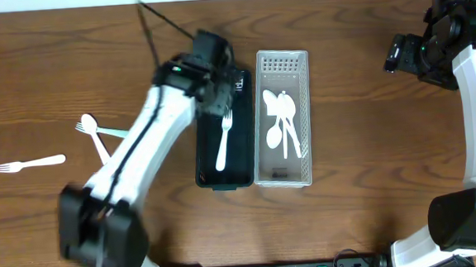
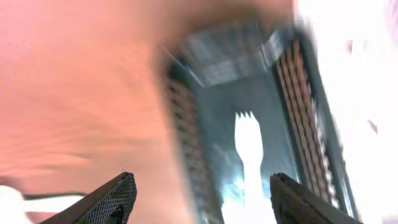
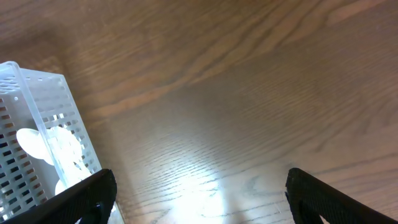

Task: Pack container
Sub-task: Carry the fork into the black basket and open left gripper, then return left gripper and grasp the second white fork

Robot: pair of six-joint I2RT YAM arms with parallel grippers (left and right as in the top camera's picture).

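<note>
white fork (image 2: 249, 146) blurred, handle cut off

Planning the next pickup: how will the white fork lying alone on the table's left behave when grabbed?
The fork looks like thin plastic, so probably light and slightly bendy. Lying flat on the smooth wooden table, it will likely slide or spin if nudged, not roll.

Nothing readable anywhere on the table at this moment. One candidate only: a small white marking (image 1: 237, 84) on the far end of the dark tray (image 1: 199, 156). From overhead it's too tiny to make out, and the left wrist view of that tray is blurred, no lettering showing.
</note>
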